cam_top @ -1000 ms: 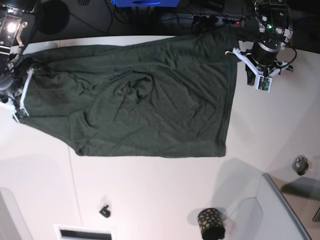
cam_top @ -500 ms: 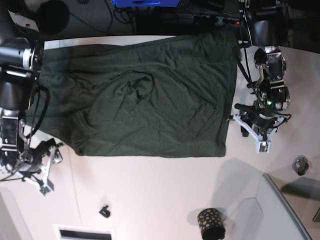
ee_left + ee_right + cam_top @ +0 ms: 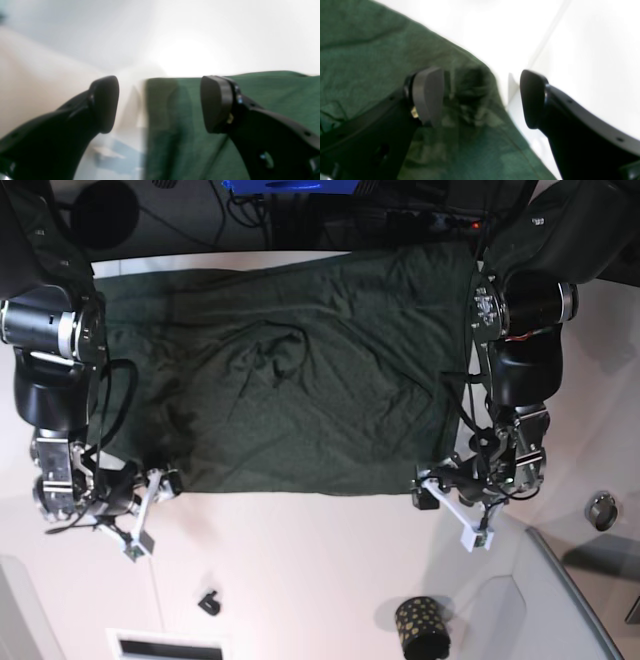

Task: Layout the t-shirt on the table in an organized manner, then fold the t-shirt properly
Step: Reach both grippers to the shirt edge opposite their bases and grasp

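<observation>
The dark green t-shirt (image 3: pixel 300 380) lies spread over the far half of the white table (image 3: pixel 300 570), with wrinkles near its middle. My left gripper (image 3: pixel 448 515) stands open at the shirt's near right corner. In the left wrist view the t-shirt (image 3: pixel 275 85) has its corner edge between the wide-apart fingers of the left gripper (image 3: pixel 160 105), above the table (image 3: pixel 50 75). My right gripper (image 3: pixel 150 515) is open at the near left corner. In the right wrist view the right gripper (image 3: pixel 481 98) straddles the hem of the t-shirt (image 3: pixel 370 50), with the table (image 3: pixel 582 50) beside it.
A black gold-dotted cup (image 3: pixel 422 627) stands near the front, beside a grey raised panel (image 3: pixel 565 610). A small metal ring (image 3: pixel 601 510) sits at the right, and a small black piece (image 3: pixel 209 602) at the front left. Cables run along the back edge.
Both arms have come from the shirt's far corners to its near corners. Both grippers have gone from shut to open. The shirt's left side still slants as before.
</observation>
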